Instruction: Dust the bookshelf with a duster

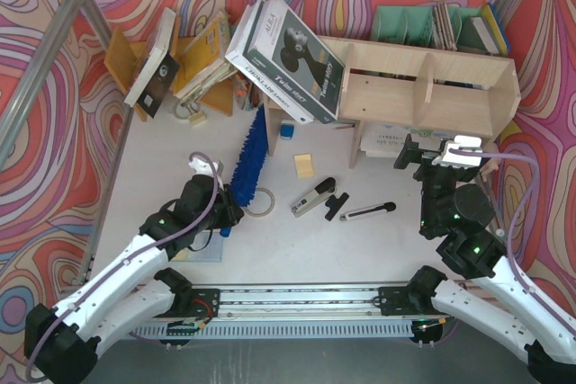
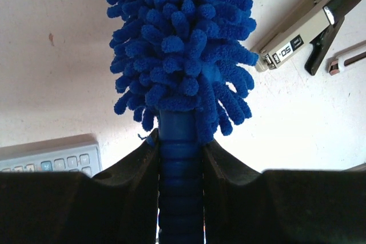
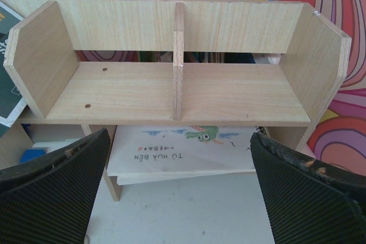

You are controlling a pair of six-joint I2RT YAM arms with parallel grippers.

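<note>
The bright-blue fluffy duster [image 1: 250, 152] is held above the white table, its head pointing away from me. My left gripper [image 1: 229, 211] is shut on the duster's ribbed blue handle [image 2: 180, 158], just below the chenille head [image 2: 183, 44]. The pale plywood bookshelf [image 1: 432, 78] stands at the back right. In the right wrist view its two upper compartments [image 3: 177, 90] are empty and a picture book [image 3: 189, 147] lies in the lower one. My right gripper [image 1: 423, 155] is open and empty, just in front of the shelf [image 3: 180, 181].
Large books [image 1: 288, 47] lean on the shelf's left end. An orange-brown rack [image 1: 180, 60] with tilted books stands back left. A stapler [image 1: 310, 197], black clip [image 1: 335, 206], silver rod [image 1: 367, 211], yellow note [image 1: 304, 165], tape ring [image 1: 263, 204] and calculator [image 2: 51, 155] lie mid-table.
</note>
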